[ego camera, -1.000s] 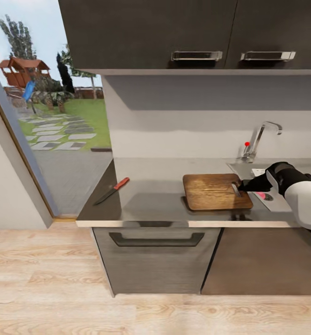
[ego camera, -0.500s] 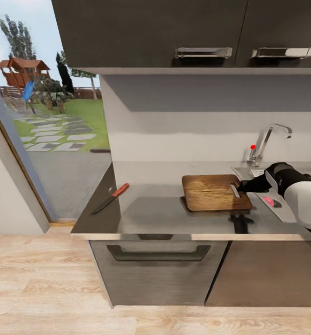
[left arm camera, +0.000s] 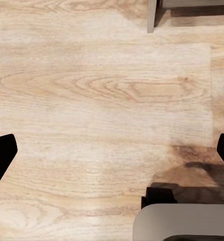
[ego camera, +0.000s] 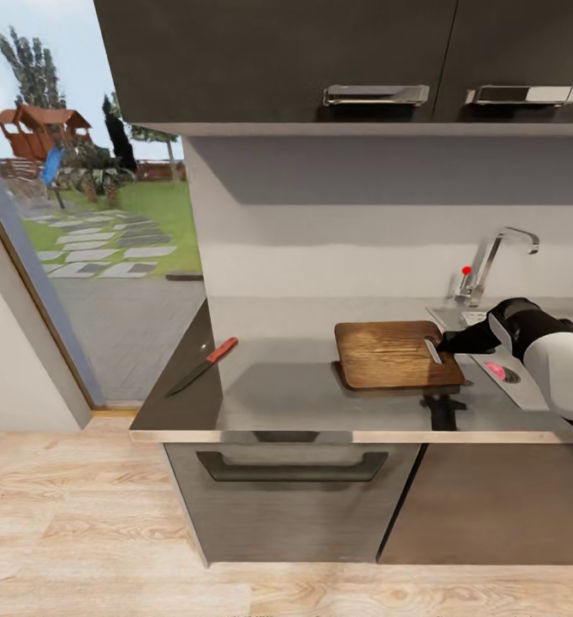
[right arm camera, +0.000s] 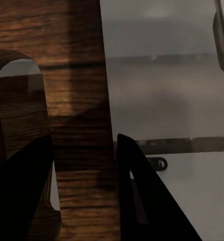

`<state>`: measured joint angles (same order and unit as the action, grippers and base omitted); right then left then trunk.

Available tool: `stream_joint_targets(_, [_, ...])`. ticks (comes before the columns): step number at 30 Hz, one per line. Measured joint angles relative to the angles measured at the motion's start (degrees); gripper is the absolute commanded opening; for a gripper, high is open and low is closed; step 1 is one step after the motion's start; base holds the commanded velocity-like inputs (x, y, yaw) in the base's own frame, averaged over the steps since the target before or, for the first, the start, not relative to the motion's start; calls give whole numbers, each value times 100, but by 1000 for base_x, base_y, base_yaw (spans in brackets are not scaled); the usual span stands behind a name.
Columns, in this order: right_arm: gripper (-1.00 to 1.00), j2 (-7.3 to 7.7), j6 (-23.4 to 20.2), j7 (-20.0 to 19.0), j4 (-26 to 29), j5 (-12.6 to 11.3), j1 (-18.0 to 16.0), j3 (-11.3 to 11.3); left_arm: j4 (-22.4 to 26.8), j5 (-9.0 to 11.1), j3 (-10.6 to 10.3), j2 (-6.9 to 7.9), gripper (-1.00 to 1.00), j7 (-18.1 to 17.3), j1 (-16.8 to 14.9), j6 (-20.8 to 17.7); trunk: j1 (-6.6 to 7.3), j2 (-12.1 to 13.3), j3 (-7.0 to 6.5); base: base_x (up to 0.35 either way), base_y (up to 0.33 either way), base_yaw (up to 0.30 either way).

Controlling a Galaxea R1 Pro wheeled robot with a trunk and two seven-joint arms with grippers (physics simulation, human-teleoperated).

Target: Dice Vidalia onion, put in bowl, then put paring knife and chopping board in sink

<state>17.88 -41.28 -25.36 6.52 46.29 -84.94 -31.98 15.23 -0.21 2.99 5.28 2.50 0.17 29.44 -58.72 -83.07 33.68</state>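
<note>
While left jaws gape, right jaws clamp the chopping board's (ego camera: 395, 354) handle-slot edge between them.

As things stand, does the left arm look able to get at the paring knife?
Probably not yet: the paring knife lies unobstructed on the countertop, but the left gripper hangs open over the wooden floor, below counter height.

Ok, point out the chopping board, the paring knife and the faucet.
chopping board (ego camera: 389, 353), head view, middle of its wooden top.
paring knife (ego camera: 222, 350), head view, on its red handle.
faucet (ego camera: 492, 255), head view, on the chrome neck.
</note>
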Motion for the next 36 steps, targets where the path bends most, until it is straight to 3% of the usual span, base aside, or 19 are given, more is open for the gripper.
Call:
stream_joint_targets(16, [-100,-1,-11,6,-85,30,-169,5,0,-2,0,0,100,0,0,0,0,0,114,0,0,0])
stream_joint_targets(29, [-100,-1,-57,12,-30,12,-161,-36,-1,1,-1,0,100,0,-1,-4,0,0,127,0,0,0])
stream_joint_targets(33, [-100,-2,-473,3,159,-79,-98,-94,-2,5,-1,0,100,0,-2,-8,-1,1,127,0,0,0])
stream_joint_targets(36, [-100,-8,-536,2,197,-86,-84,-98,-2,4,-1,0,100,0,-2,-8,-1,1,127,0,0,0])
